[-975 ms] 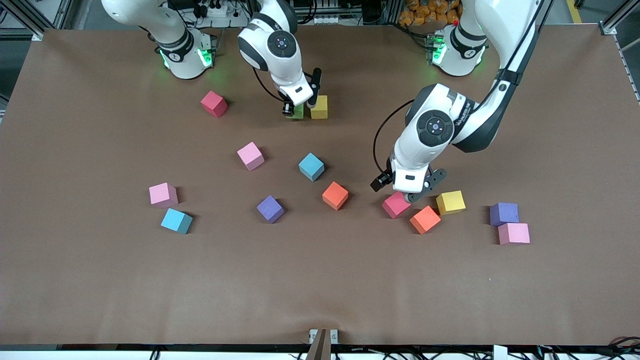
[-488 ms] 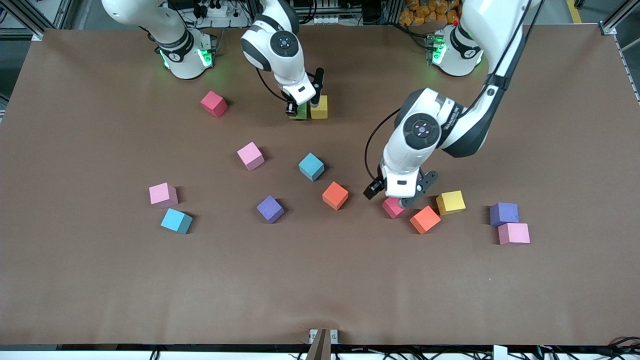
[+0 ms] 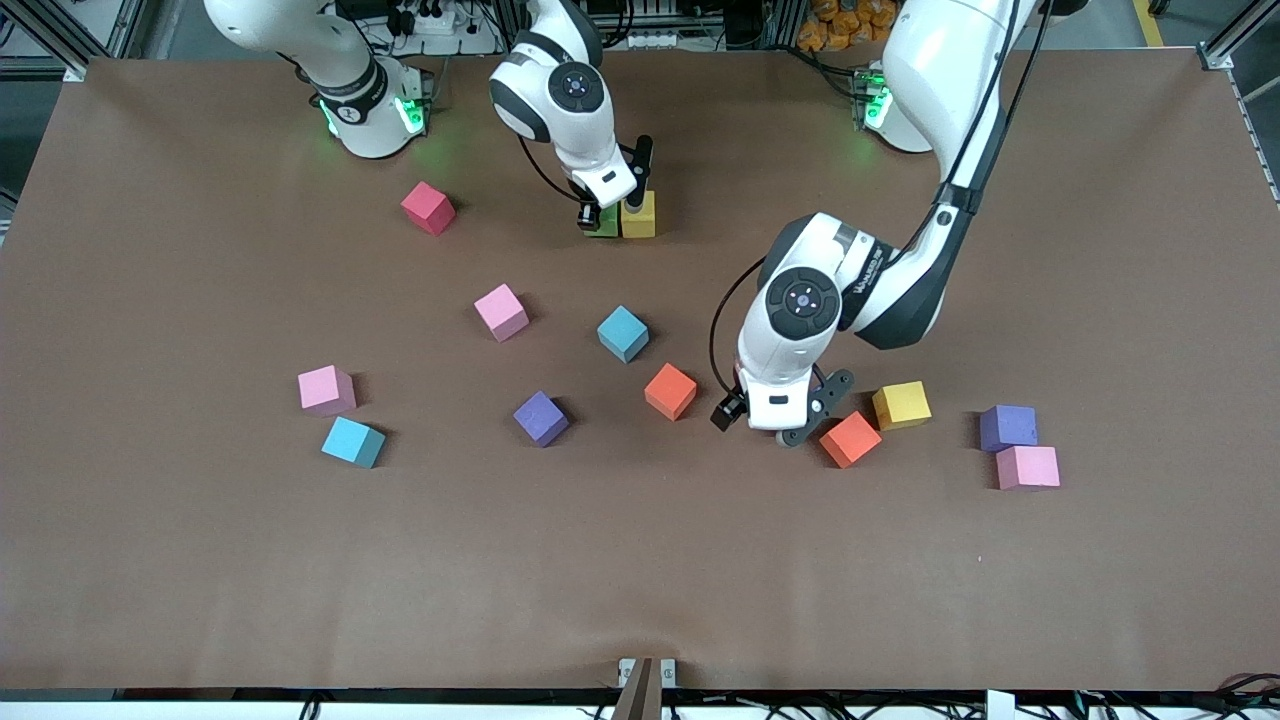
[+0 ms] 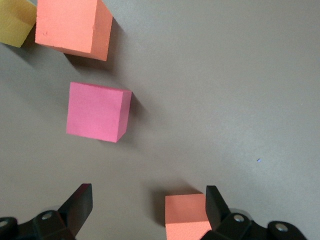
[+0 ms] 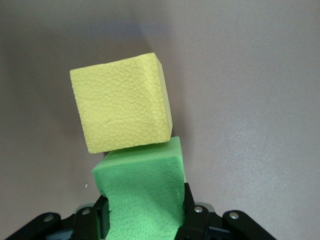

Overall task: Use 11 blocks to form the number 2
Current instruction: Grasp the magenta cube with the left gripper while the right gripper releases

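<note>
The right gripper [image 3: 612,212] pinches a green block [image 5: 142,192] against a yellow block [image 3: 638,214] on the counter [image 3: 640,580] near the robots' bases. The left gripper [image 3: 757,424] hangs spread over a pink block [image 4: 97,111]. The number 2 is barely begun; most blocks lie scattered.

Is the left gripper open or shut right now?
Open. The left gripper has its fingers spread wide above bare table, holding nothing; a pink block lies ahead.

The green block [image 5: 142,192] and yellow block [image 5: 121,102] look like matte, pebbled foam; the brown table [image 3: 640,560] cover is matte and smooth.
</note>
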`<state>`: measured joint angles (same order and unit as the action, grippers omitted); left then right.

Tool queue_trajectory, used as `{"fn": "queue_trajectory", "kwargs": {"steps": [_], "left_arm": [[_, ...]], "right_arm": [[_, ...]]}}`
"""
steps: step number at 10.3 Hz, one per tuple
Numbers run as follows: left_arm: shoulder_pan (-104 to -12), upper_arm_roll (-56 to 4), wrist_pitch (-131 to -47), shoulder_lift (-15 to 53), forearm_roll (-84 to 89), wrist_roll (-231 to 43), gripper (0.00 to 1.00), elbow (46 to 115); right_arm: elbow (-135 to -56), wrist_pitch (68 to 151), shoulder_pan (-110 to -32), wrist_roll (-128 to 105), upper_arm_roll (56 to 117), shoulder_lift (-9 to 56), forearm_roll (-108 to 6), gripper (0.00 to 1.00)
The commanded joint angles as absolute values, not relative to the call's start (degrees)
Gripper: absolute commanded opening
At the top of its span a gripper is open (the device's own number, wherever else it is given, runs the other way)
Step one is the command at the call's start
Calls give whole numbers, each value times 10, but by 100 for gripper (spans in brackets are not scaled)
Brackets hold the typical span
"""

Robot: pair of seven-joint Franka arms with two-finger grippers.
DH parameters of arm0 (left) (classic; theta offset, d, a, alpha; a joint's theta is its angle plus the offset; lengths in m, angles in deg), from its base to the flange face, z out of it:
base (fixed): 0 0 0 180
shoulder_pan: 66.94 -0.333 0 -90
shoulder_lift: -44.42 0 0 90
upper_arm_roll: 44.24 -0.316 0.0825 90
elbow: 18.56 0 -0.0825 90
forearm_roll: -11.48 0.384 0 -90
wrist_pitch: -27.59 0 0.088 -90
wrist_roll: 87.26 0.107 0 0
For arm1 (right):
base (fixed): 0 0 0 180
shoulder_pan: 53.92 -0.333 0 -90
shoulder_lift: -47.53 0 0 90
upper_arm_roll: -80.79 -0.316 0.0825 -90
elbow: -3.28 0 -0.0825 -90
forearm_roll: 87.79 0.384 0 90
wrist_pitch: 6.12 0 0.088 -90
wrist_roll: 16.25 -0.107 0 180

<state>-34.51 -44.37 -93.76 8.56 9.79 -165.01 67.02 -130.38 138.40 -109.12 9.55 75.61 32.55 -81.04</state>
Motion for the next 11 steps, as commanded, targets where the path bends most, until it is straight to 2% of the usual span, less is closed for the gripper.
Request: {"fn": "queue_trajectory", "kwargs": {"steps": [1,7,8,9,11], "left_arm": [[-333,-459,-919,73,88,-1657,100,645],[-343,-492,-919,71,85,-1645,100,638],[-345,-492,-918,71,85,-1644,100,637],[-345,-492,-918,70,85,-1644,100,638],[-349,-492,-918,69,86,-1643,100,639]], "right_arm": [[-1312,1401,-1097,84,755,324,-801,0],[-1312,1420,-1102,71,745,315,-801,0],[-1312,1420,-1102,71,745,315,-801,40],[-1312,1420,-1102,71,745,315,-801,97],[-1311,1419,-1102,71,745,315,-801,100]]}}
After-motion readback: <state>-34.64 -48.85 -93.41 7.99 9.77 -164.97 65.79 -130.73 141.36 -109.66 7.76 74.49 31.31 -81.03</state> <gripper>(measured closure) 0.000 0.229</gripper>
